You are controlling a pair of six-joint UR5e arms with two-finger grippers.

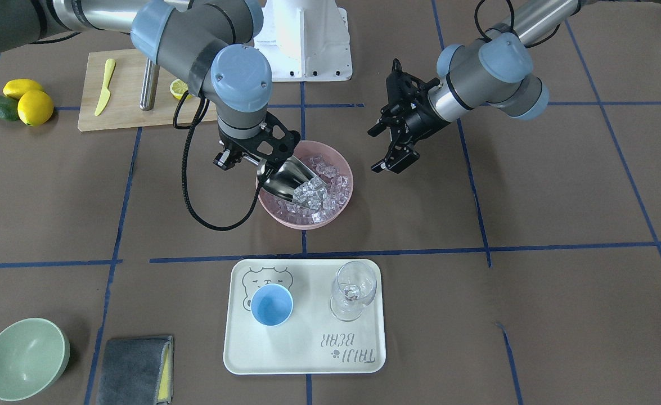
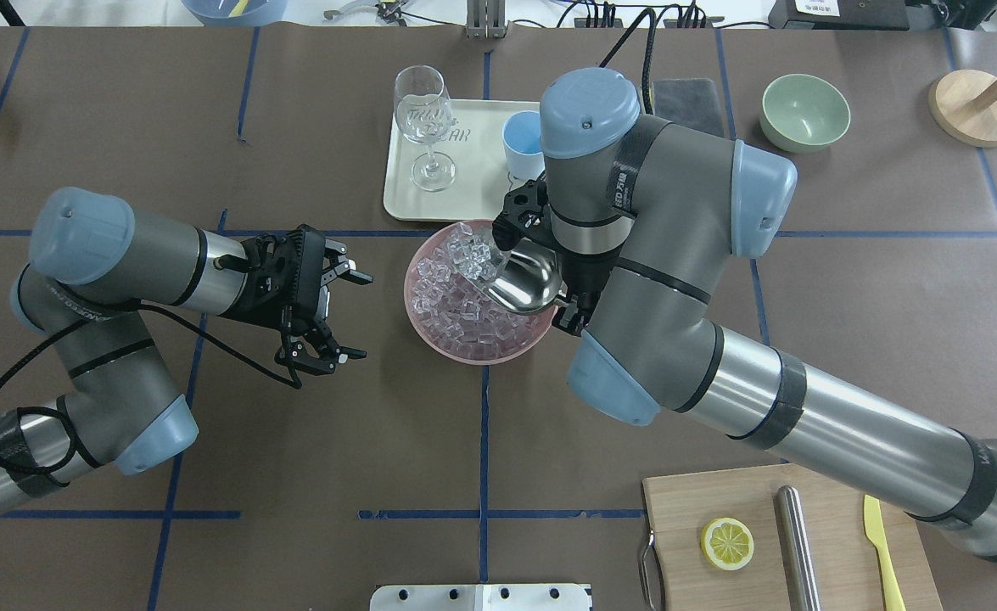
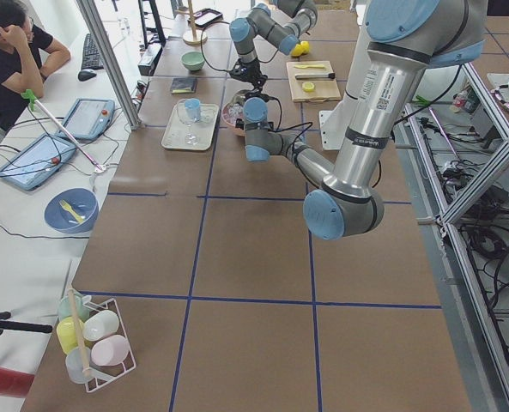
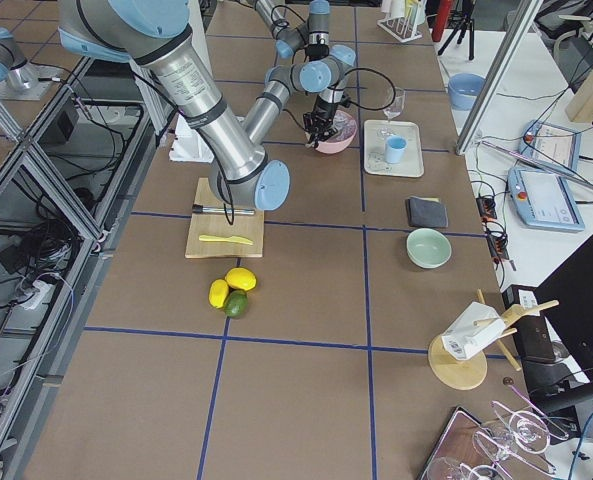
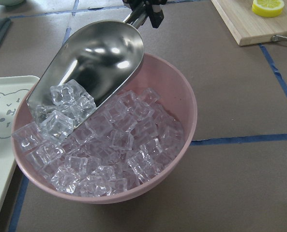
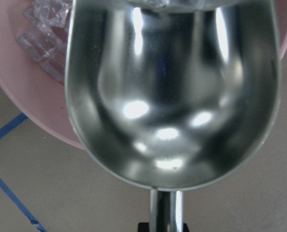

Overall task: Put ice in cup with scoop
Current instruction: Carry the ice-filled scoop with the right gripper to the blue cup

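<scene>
Scoop (image 5: 97,58) tipped into ice (image 5: 124,145), right hand (image 1: 239,158) pinching its handle, left hand (image 2: 355,316) spread, empty

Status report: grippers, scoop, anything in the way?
Right gripper shut on scoop, mouth in the ice. Left gripper open, idle. Cup empty; wine glass beside it on tray.
</scene>
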